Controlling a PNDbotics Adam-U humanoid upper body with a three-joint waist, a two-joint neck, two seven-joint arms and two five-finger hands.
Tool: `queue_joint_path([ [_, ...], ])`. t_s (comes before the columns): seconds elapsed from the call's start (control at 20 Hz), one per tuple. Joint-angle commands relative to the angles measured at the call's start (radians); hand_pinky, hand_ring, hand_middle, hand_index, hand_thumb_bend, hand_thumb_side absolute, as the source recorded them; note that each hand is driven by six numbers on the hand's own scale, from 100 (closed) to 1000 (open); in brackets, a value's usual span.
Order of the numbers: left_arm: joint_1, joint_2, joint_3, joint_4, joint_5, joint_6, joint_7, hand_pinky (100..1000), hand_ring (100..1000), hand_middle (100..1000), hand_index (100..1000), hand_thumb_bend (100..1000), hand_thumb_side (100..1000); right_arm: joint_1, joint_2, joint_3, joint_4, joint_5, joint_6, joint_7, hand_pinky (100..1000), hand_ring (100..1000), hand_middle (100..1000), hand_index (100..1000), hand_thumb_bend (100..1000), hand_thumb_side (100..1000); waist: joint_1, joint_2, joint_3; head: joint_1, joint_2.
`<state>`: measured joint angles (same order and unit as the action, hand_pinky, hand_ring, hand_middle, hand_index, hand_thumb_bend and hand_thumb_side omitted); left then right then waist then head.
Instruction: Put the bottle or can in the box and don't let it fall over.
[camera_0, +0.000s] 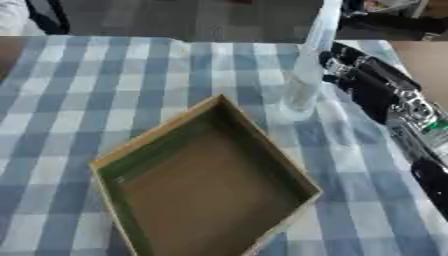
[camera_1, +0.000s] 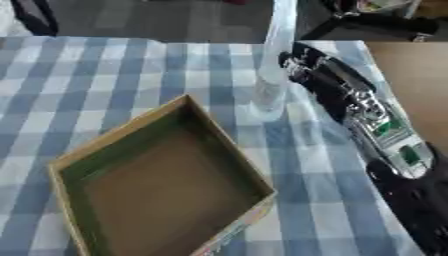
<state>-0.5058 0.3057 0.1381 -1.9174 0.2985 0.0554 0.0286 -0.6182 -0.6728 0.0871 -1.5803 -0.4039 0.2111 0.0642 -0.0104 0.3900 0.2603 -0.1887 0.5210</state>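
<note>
Standing upright on the blue-and-white checked bench, the tall clear plastic bottle rises just beyond the far corner of the empty brown cardboard box, its long axis vertical. The right hand sits immediately to the bottle's right; whether it touches is unclear.

In the right eye view, the black right arm slants in from the lower right. Its fingers are open. No left hand shows.

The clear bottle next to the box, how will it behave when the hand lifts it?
The clear bottle is tall and narrow, so it probably tips easily if nudged high up. It looks transparent and seemingly empty, so likely light. Its smooth wall may be slippery in the right hand, which is beside it.
</note>
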Motion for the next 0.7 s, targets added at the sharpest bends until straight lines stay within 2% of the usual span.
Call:
queue_joint_path([
  [0.05,-0.016,0.011,0.001,-0.023,-0.001,0.0,-0.007,997,1000,1000,680,100,565,-0.021,-0.028,-0.008,-0.012,-0.012,-0.005,0.015,1000,1000,1000,1000,100,536,0.002,-0.016,0.003,-0.006,-0.019],
  [0.7,-0.029,0.002,-0.004,-0.025,-0.002,0.004,-0.023,999,1000,1000,679,100,565,-0.036,-0.045,-0.016,-0.016,-0.021,-0.009,0.009,1000,1000,1000,1000,100,533,-0.001,0.006,0.024,-0.022,-0.037],
])
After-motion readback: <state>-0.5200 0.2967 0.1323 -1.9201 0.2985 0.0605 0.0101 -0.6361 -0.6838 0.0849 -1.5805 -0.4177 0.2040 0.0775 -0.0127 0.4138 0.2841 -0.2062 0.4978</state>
